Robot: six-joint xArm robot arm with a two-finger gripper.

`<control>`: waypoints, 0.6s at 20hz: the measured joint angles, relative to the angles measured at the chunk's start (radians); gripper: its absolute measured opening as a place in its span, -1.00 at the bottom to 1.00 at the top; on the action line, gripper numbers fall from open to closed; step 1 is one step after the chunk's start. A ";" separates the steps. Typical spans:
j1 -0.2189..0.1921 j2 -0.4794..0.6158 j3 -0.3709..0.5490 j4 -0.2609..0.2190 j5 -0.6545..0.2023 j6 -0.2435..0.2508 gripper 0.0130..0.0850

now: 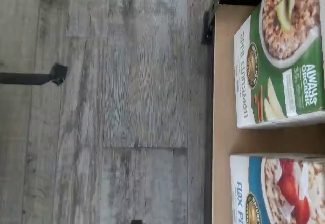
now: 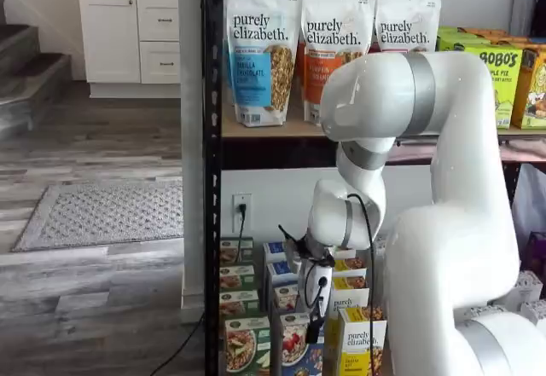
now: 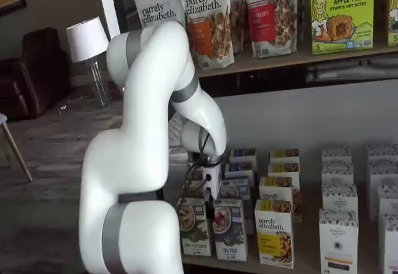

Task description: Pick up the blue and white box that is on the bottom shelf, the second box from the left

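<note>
Now approach phase. Blue and white box (image 3: 230,229) upright at bottom shelf (image 3: 311,266) front, just beside green-fronted box (image 3: 193,225). Gripper (image 3: 210,187) above, finger spread indiscernible. Centre over blue box, descend straight, avoid neighbours.

"purely elizabeth." is printed on the granola bags (image 2: 263,52); "bobo's apple pie" on the green box (image 3: 341,13); "always organic" on the green-fronted box (image 1: 282,56).

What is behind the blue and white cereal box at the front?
More blue boxes line up behind the blue and white box. The row goes towards the back of the shelf.
</note>
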 joint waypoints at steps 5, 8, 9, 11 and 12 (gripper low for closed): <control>0.019 0.020 -0.024 0.025 -0.029 -0.004 1.00; 0.024 0.033 -0.039 0.031 -0.041 -0.004 1.00; 0.026 0.037 -0.044 0.034 -0.046 -0.005 1.00; 0.028 0.050 -0.058 0.038 -0.061 -0.006 1.00; 0.028 0.060 -0.068 0.032 -0.065 0.000 1.00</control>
